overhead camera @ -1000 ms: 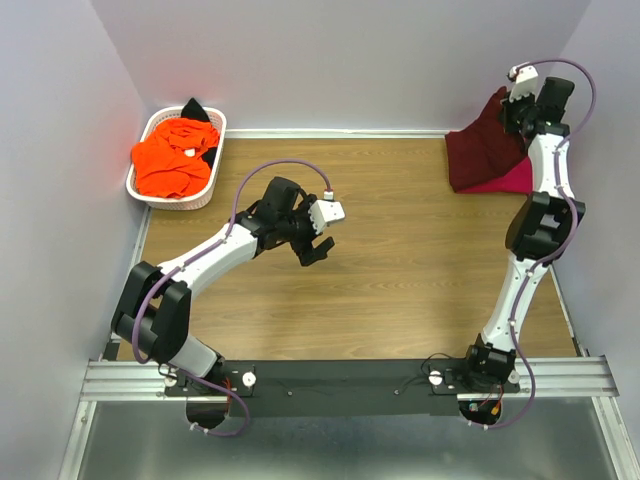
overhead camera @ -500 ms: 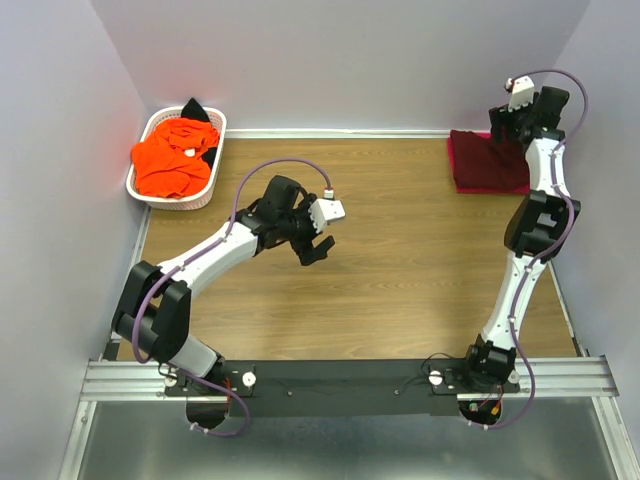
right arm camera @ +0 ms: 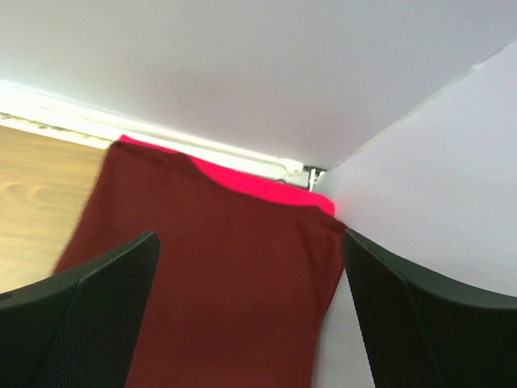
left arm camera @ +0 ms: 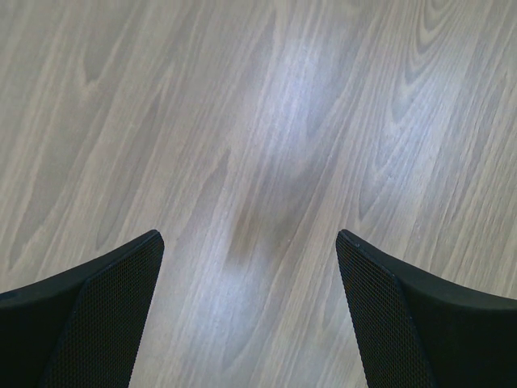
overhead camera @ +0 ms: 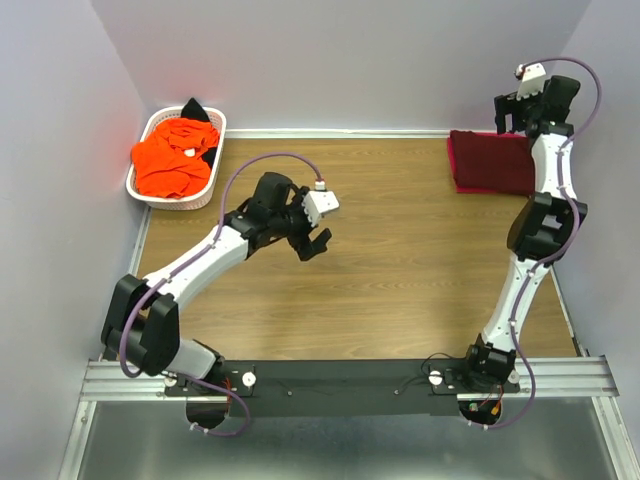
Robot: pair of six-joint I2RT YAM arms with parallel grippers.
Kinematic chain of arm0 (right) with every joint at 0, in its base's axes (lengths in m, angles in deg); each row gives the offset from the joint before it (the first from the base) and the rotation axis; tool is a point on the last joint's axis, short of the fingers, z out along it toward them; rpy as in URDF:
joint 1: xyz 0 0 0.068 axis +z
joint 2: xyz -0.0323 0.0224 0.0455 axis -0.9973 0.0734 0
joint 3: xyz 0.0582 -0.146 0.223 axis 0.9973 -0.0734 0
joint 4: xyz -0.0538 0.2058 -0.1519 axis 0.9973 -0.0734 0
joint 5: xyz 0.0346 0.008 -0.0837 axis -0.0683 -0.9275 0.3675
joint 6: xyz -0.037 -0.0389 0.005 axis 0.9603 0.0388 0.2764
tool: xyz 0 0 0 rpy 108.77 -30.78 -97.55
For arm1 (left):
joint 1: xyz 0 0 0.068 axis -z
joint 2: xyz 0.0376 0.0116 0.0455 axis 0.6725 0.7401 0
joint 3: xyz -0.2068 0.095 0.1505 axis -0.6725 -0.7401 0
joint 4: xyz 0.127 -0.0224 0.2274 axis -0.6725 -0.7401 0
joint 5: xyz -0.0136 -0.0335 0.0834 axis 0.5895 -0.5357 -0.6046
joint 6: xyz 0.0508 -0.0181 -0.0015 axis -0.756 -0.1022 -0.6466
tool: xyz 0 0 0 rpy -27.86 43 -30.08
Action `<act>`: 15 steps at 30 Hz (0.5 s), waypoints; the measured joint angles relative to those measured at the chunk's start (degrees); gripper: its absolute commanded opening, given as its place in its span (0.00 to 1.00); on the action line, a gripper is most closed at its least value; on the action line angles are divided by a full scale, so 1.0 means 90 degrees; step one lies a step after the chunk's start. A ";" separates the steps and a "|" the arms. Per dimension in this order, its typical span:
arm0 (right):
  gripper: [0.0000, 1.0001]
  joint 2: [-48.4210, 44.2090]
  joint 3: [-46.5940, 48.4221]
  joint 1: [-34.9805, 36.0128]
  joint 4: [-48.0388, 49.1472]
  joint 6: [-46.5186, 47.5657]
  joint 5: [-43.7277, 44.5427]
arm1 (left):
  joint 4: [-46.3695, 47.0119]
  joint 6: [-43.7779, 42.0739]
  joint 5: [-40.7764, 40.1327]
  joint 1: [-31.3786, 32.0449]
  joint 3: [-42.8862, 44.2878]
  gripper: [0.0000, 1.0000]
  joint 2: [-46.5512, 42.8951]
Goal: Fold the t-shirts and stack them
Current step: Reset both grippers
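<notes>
At two o'clock on the table (overhead camera: 400, 270), tight in the far corner, the maroon shirt (overhead camera: 490, 160) lies folded flat on the pink shirt (right arm camera: 266, 187). Only a thin pink strip shows, along the wall-side, left and front edges. The right gripper (right arm camera: 249, 242) hovers over the maroon shirt near the back wall, jaws spread wide with nothing between them: released. At ten o'clock, the white basket (overhead camera: 180, 203) sits against the left wall. The orange shirt (overhead camera: 170, 160) is heaped in it and the black shirt (overhead camera: 195, 108) pokes up at its twelve o'clock end. The left gripper (overhead camera: 313, 245) hangs over bare wood left of table centre, jaws wide apart and gripping nothing, well apart from basket and stack.
</notes>
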 measured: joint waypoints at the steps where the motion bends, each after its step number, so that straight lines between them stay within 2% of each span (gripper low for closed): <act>1: 1.00 -0.0189 -0.0172 0.0005 0.0002 -0.0049 -0.0027 | 0.0061 0.0109 0.0015 -0.0066 -0.0012 0.95 -0.0148; 7: 1.00 -0.1292 -0.0770 0.0197 -0.0180 -0.0311 -0.0158 | 0.0214 0.0634 0.0044 -0.0624 0.0168 0.95 -0.0498; 11: 1.00 -0.2047 -0.0833 0.0639 -0.0595 -0.0612 -0.0221 | 0.0143 0.0952 0.0066 -0.1037 0.0658 0.95 -0.0491; 15: 1.00 -0.2858 -0.1656 0.1161 -0.0974 -0.1069 -0.0316 | 0.0262 0.1171 0.0151 -0.1613 0.0886 0.95 -0.0500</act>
